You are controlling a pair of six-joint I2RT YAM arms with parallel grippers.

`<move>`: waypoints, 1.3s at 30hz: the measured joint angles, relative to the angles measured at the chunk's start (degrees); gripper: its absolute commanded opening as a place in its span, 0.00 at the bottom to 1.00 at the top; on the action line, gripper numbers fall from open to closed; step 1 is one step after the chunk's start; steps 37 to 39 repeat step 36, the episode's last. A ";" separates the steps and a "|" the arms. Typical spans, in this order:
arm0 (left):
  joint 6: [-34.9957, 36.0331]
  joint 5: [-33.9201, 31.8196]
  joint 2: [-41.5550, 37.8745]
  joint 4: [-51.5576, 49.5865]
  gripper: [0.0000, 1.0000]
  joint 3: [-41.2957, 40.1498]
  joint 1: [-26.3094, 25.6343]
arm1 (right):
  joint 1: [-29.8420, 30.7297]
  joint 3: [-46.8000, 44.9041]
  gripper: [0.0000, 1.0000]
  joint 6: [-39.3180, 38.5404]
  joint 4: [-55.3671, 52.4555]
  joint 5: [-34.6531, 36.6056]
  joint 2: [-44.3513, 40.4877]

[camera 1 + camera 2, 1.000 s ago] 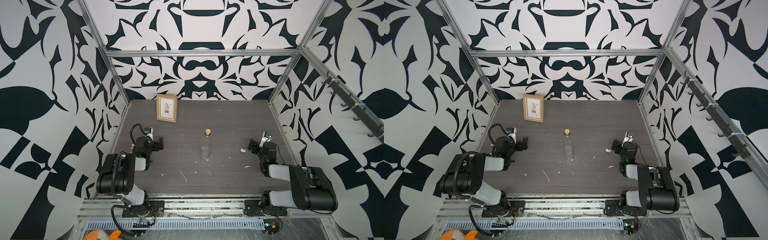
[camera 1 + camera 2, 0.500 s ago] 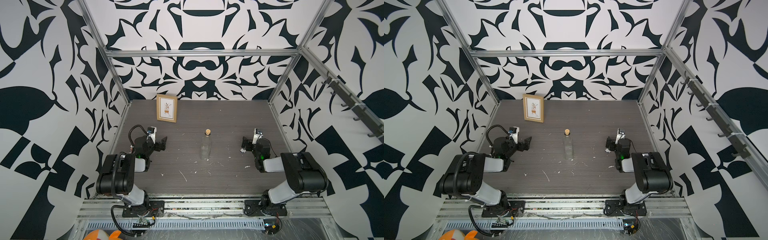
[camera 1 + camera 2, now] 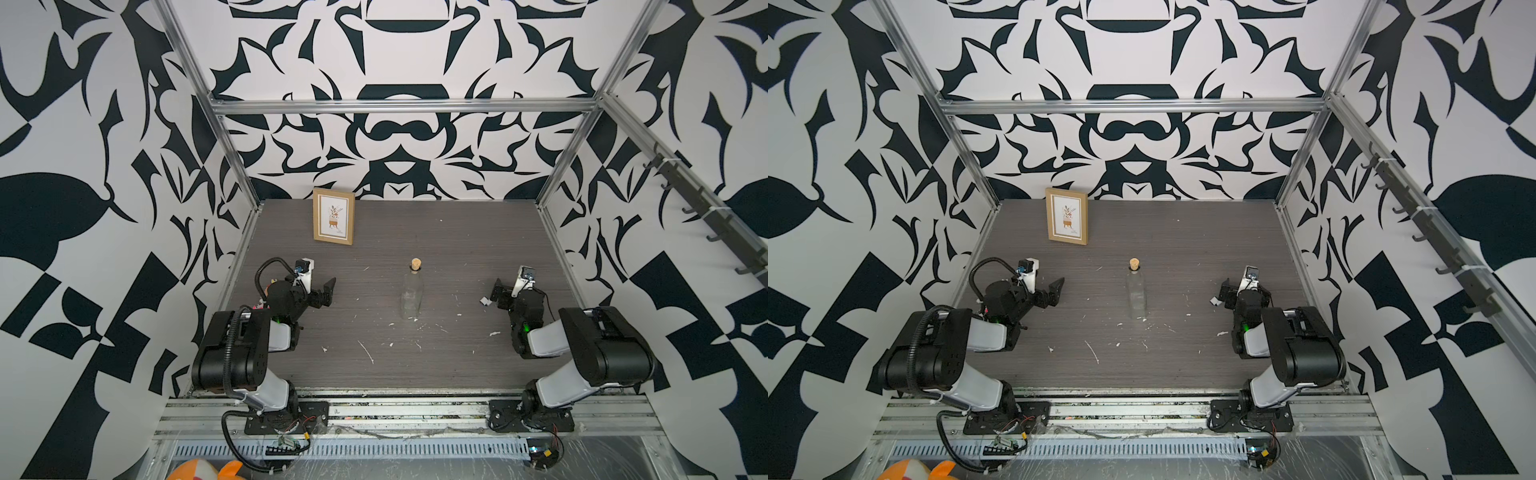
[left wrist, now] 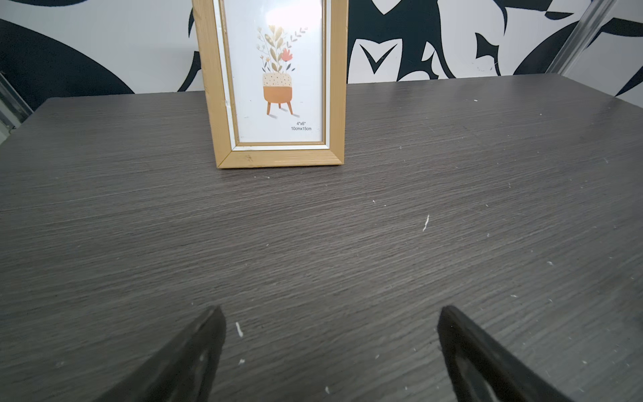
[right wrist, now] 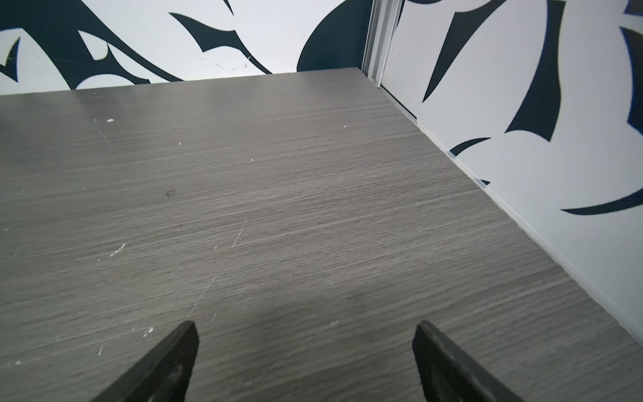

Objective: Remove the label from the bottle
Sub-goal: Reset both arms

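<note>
Now, label (image 3: 484,301) beside right tool (image 5: 306,329)

The right arm (image 3: 598,353) folded up, its elbow rising and drawing in toward the bottle (image 3: 411,293). The right claw (image 3: 498,293) swung a little nearer the bottle, then eased back almost to where it began. The left claw (image 3: 328,291) crept slightly closer to the bottle, over the bench (image 3: 415,370).
</note>
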 measured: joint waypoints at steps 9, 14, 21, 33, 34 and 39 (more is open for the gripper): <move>-1.20 -2.56 0.02 -5.79 0.99 4.39 0.11 | 0.02 6.05 0.99 -1.33 -6.93 -4.96 0.00; -1.57 -3.26 0.02 -6.27 0.99 4.39 0.11 | 0.22 6.14 0.99 -1.75 -8.76 -6.38 0.00; -1.60 -3.65 0.02 -6.27 0.99 4.39 0.11 | 0.22 6.14 0.99 -1.84 -9.62 -7.02 0.00; -1.60 -3.76 0.02 -6.27 0.99 4.39 0.11 | 0.28 7.91 0.99 -4.52 -12.41 -11.56 0.02; -1.60 -3.80 0.02 -6.27 0.99 4.39 0.11 | 0.28 7.91 0.99 -4.57 -12.52 -11.58 0.02; -1.60 -3.85 0.02 -6.27 0.99 4.39 0.11 | 0.28 7.91 1.00 -4.72 -12.70 -11.67 0.02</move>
